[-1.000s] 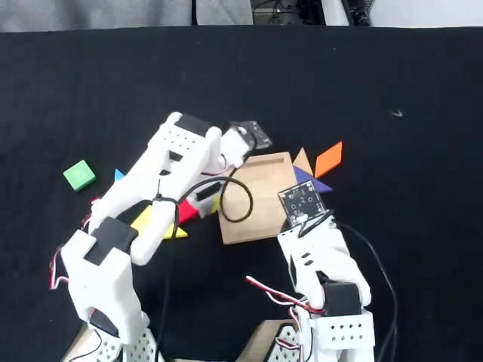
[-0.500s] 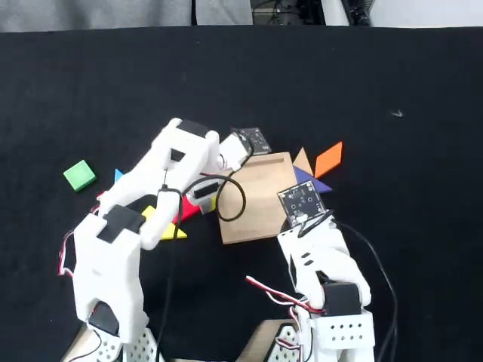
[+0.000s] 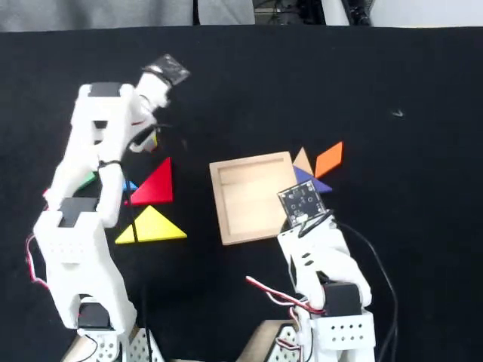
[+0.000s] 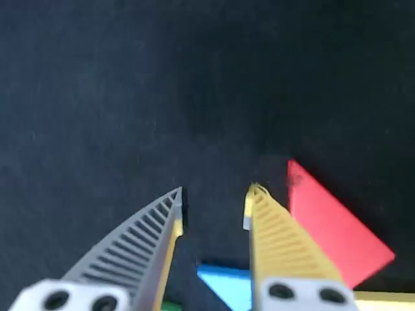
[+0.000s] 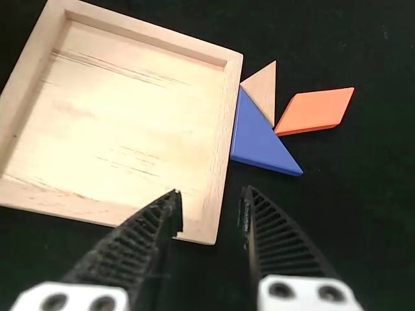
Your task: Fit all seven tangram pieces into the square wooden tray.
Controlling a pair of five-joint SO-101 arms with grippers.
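The empty square wooden tray [image 3: 253,197] lies mid-table. A tan triangle [image 3: 303,159], an orange parallelogram [image 3: 329,158] and a dark blue triangle [image 3: 310,179] sit against its right side. Left of it lie a red triangle [image 3: 155,185], a yellow triangle [image 3: 151,226] and a light blue triangle [image 3: 130,185]. A green square [image 3: 87,181] is partly behind the left arm. My left gripper [image 4: 214,201] is open above bare cloth, just beyond the red triangle [image 4: 331,227] and the light blue triangle [image 4: 227,285]. My right gripper [image 5: 211,202] hangs open over the tray's [image 5: 123,123] near corner.
Black cloth covers the whole table. The right arm [image 3: 324,264] stands at the near side, close to the tray. The left arm [image 3: 98,151] stretches along the table's left side. Wide bare cloth lies beyond the tray and to the right.
The left arm has swung from the tray's left edge out to the far left, uncovering the tray and the triangles. The red triangle now lies farther left. The right arm kept still.
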